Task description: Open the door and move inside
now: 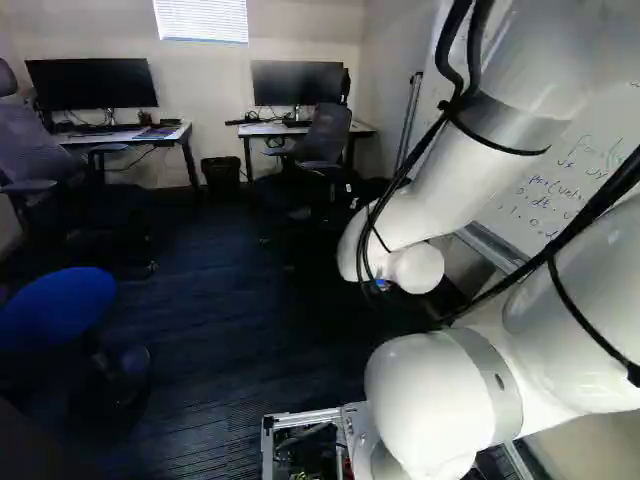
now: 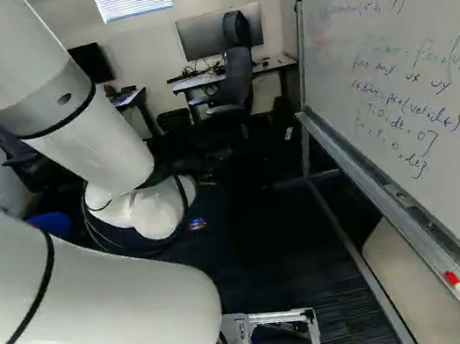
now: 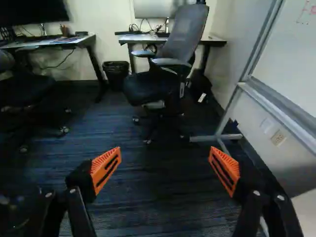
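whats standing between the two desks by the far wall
A black bin stands between the two desks; the left base view and the wrist view both show it.

Blu seat (image 1: pixel 62 304), dk-blu striped carpet (image 3: pixel 158 207)

Dark floor (image 3: pixel 153 202) bears chairs (image 3: pixel 185 34), 2 desks (image 3: pixel 216 41), 1 bin (image 3: pixel 116 76)

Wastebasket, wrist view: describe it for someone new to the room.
Find the far wall, then the two desks along it. The wastebasket, black and squat, stands on the floor between them. Unlike the chairs nearby, it has no backrest.
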`<state>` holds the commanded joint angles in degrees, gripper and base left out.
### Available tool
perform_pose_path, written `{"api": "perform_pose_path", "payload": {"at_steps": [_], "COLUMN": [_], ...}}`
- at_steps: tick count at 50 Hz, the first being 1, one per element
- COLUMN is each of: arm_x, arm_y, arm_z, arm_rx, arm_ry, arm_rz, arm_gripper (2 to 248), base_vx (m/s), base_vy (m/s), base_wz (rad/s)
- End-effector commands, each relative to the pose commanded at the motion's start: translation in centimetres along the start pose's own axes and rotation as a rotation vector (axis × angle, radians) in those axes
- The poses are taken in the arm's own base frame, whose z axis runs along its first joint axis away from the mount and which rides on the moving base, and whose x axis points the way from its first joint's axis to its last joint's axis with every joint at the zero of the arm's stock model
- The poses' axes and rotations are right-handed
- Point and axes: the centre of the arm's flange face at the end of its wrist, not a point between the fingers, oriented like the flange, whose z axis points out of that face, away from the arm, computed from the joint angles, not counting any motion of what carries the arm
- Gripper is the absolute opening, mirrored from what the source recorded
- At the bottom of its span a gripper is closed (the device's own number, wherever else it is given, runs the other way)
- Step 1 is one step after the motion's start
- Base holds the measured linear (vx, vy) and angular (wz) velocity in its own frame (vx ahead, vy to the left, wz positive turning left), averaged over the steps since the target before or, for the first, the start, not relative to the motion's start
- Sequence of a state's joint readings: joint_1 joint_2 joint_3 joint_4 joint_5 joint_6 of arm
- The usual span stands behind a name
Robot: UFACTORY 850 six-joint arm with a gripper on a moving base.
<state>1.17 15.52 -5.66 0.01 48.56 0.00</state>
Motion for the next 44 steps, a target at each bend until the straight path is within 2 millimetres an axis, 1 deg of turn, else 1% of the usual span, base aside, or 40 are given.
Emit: {"api": "perform_pose_path", "payload": {"at_steps": [16,44], "arm_x": [-0.11,-0.12], "arm_y": [0.52,0.55], "arm_z": [-0.32,-0.34], "arm_rx": [-0.018,-0.019], "arm_ry": [0.021,0.022], "arm_rz": [0.006,0.007], "arm_gripper": [247,247], "base_vx": [0.0,0.0], "base_vy": [0.0,0.0], "base_wz": [0.0,0.0]}}
